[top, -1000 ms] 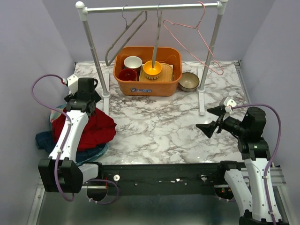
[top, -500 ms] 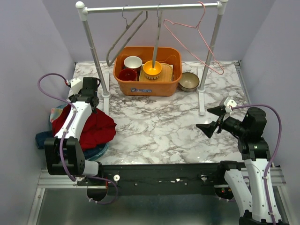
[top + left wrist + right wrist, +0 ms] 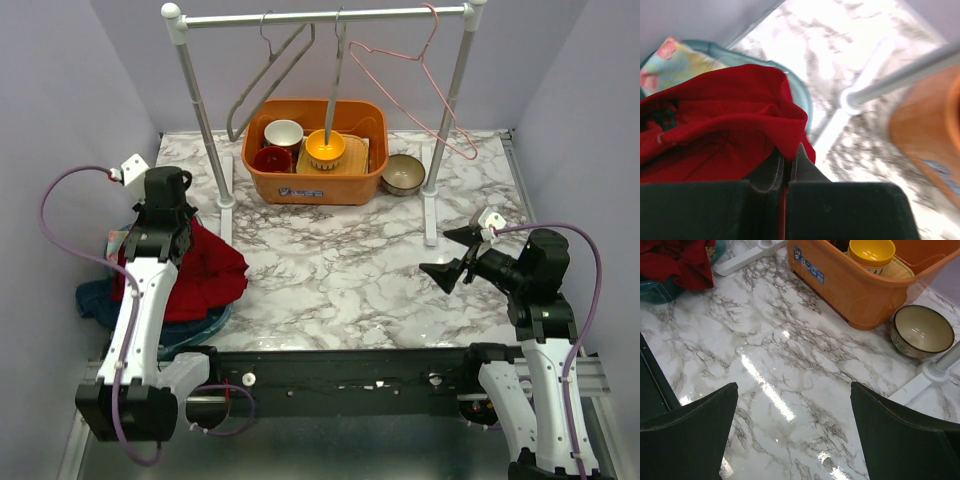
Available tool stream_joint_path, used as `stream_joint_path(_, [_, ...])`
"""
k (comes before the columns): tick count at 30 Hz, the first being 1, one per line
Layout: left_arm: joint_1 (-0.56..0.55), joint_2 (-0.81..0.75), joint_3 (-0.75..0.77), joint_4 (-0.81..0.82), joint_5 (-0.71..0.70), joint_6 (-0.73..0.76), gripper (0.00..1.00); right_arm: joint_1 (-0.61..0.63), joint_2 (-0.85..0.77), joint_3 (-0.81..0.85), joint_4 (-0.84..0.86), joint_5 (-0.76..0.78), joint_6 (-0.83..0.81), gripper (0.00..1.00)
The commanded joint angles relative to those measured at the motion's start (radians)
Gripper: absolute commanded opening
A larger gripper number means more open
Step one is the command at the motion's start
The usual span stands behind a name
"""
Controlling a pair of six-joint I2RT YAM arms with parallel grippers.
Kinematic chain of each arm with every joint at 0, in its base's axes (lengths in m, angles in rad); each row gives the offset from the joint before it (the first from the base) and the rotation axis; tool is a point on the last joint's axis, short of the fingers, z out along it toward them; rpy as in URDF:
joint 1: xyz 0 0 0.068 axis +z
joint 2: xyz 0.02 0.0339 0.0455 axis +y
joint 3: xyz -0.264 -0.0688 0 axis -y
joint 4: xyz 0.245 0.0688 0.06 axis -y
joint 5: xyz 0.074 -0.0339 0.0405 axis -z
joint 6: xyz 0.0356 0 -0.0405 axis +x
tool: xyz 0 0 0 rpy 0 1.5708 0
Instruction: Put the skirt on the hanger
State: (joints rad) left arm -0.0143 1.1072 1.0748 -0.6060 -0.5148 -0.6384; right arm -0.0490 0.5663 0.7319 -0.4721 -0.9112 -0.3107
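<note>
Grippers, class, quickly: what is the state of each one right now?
Left gripper: shut on the red skirt.
Right gripper: open, holding nothing.

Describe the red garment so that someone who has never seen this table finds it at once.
Go to the left edge of the marble table, where a heap of clothes lies beside the rack's left foot. The red garment is the top piece, pinched by the left gripper; those beneath it are blue, teal and pastel-patterned.
</note>
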Motion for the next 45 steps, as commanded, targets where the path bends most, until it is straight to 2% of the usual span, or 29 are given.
stream_joint_path(1, [-0.015, -0.165, 0.074, 0.026, 0.248, -0.037, 0.0, -0.014, 0.007, 0.02, -0.016, 0.001, -0.044, 1.0])
stream_joint_path(8, [-0.056, -0.317, 0.166, 0.096, 0.573, -0.081, 0.0, -0.014, 0.033, 0.142, -0.157, -0.02, -0.116, 1.0])
stream_joint_path(14, [-0.119, -0.314, 0.289, 0.237, 0.934, -0.147, 0.0, -0.014, 0.063, 0.312, -0.287, -0.021, -0.163, 1.0])
stream_joint_path(19, [-0.269, -0.296, 0.317, 0.333, 1.041, -0.167, 0.0, -0.014, 0.07, 0.386, -0.319, -0.031, -0.15, 1.0])
stream_joint_path(22, [-0.418, -0.27, 0.307, 0.331, 1.012, -0.129, 0.0, -0.014, 0.076, 0.412, -0.335, -0.025, -0.145, 1.0])
stream_joint_path(23, [-0.497, -0.254, 0.291, 0.328, 1.001, -0.103, 0.0, -0.014, 0.076, 0.417, -0.344, -0.023, -0.145, 1.0])
stream_joint_path(26, [-0.636, -0.221, 0.228, 0.353, 0.906, -0.078, 0.0, -0.014, 0.075, 0.413, -0.352, -0.006, -0.146, 1.0])
stream_joint_path(27, [-0.744, -0.205, 0.214, 0.359, 0.873, -0.055, 0.0, -0.014, 0.073, 0.411, -0.355, -0.003, -0.149, 1.0])
stream_joint_path(30, [-0.965, -0.123, 0.185, 0.353, 0.698, 0.012, 0.0, -0.014, 0.067, 0.393, -0.361, 0.018, -0.159, 1.0])
stream_joint_path(31, [-0.995, -0.101, 0.171, 0.362, 0.614, 0.014, 0.0, -0.014, 0.064, 0.386, -0.364, 0.031, -0.163, 1.0])
stream_joint_path(35, [-1.056, 0.044, 0.035, 0.521, 0.535, -0.015, 0.0, -0.014, 0.06, 0.341, -0.379, 0.058, -0.18, 1.0])
stream_joint_path(41, [-1.099, 0.244, -0.146, 0.777, 0.522, -0.085, 0.0, -0.014, 0.064, 0.288, -0.416, 0.14, -0.237, 1.0])
stream_joint_path(42, [-1.105, 0.272, -0.156, 0.798, 0.545, -0.093, 0.05, -0.014, 0.075, 0.284, -0.424, 0.14, -0.248, 1.0])
stream_joint_path(43, [-1.107, 0.296, -0.164, 0.808, 0.564, -0.104, 0.18, -0.014, 0.081, 0.268, -0.433, 0.13, -0.278, 1.0])
stream_joint_path(45, [-1.109, 0.342, -0.182, 0.828, 0.634, -0.115, 0.3, -0.014, 0.102, 0.253, -0.47, 0.12, -0.315, 1.0])
